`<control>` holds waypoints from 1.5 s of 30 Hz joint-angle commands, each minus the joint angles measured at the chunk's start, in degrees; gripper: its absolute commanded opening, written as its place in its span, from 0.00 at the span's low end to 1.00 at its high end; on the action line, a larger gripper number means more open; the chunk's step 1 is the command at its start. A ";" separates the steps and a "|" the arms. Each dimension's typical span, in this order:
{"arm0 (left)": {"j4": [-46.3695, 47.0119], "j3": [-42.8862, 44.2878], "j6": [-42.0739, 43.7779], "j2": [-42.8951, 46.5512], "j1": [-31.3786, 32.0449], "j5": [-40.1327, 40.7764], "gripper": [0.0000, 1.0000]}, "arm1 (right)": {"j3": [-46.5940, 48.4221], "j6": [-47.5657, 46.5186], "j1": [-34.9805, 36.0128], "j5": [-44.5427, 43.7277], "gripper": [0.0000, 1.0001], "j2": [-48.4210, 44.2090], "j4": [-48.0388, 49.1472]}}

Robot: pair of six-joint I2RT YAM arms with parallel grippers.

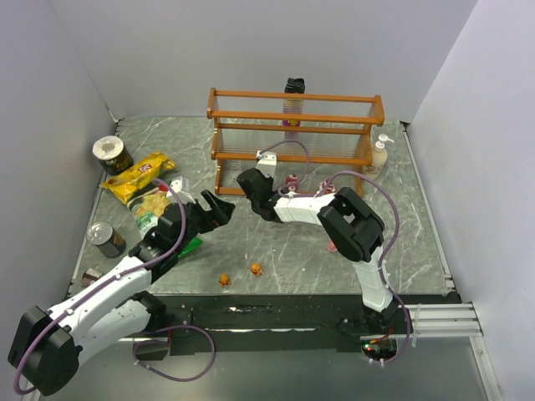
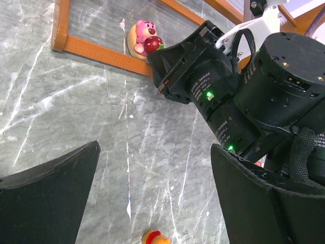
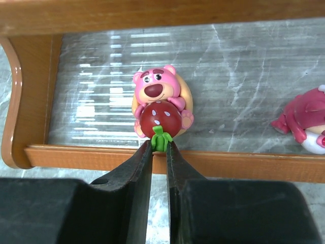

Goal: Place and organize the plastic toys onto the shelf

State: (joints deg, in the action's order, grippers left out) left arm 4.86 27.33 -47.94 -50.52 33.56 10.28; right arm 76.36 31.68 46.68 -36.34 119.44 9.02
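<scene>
Grey marble-patterned tabletop, walled in white on three sides, carries an orange-brown wooden three-tier shelf with clear slatted tiers at its far edge. The right gripper sits at the left end of the shelf's lowest tier. Its black fingers are drawn almost together on the green stalk of a red strawberry clutched by a small pink plastic bear figurine. The bear lies on its back on that lowest tier, just behind the front rail and near the left post.

The left gripper hangs over the table in front of the shelf's left end, its fingers spread wide with nothing between them. A crumpled yellow chip bag lies near the left wall, between a dark metal can behind it and a second can nearer the front.

A pink-and-red plastic figurine rests on the same lowest tier, to the bear's right and apart from it. The right wrist view cuts it off, so its pose cannot be made out. A tiny orange plastic figurine and its orange twin sit side by side on the tabletop near the front edge, well apart from the shelf.
</scene>
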 commanded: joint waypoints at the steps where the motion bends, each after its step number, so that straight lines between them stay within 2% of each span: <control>1: 1.38 0.09 -1.10 0.25 -0.25 -0.70 0.96 | -1.91 -1.01 0.17 1.09 0.00 -3.68 1.43; 16: 1.03 0.26 -1.01 0.69 -0.25 -0.44 0.96 | -0.24 -2.59 0.26 6.19 0.01 -2.98 1.80; 18: 1.03 0.27 -1.01 0.60 -0.25 -0.53 0.96 | -0.68 -2.50 0.17 6.02 0.10 -3.42 1.53; 19: 1.03 0.35 -1.01 0.51 -0.25 -0.53 0.96 | -0.94 -2.59 0.26 6.01 0.19 -3.68 1.79; 21: 1.03 0.27 -1.01 0.51 -0.25 -0.53 0.96 | -2.95 -3.99 0.26 6.89 0.29 -4.82 4.50; 22: 1.11 0.27 -1.19 0.60 -0.25 -0.61 0.96 | -3.75 -4.34 0.17 7.07 0.42 -5.35 5.39; 27: 1.29 0.35 -1.36 0.25 -0.25 -0.70 0.96 | -7.01 -5.84 0.17 8.12 0.60 -8.43 7.68; 34: 0.67 0.79 -1.63 0.42 -0.25 -1.06 0.96 | -9.47 -6.19 0.26 9.62 0.73 -13.08 6.37; 37: 0.06 0.79 -1.63 1.13 -0.25 -1.32 0.96 | -10.00 -5.67 0.08 12.24 0.81 -16.24 1.55; 39: -0.38 0.79 -1.37 2.09 -0.25 -1.41 0.96 | -11.13 -5.66 -1.32 20.13 0.81 -19.67 -2.94; 42: -0.56 0.00 -1.10 3.32 -0.25 -1.06 0.96 | -17.54 -7.15 -2.47 25.07 0.81 -27.92 -4.79; 45: 0.14 -1.05 -1.01 4.20 -0.34 -1.67 0.96 | -24.40 -8.48 -2.82 23.78 0.81 -38.20 -8.64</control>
State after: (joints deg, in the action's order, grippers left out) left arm 4.25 27.33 -48.99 -48.31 33.56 9.85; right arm 58.37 25.32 44.93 -15.27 93.51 6.39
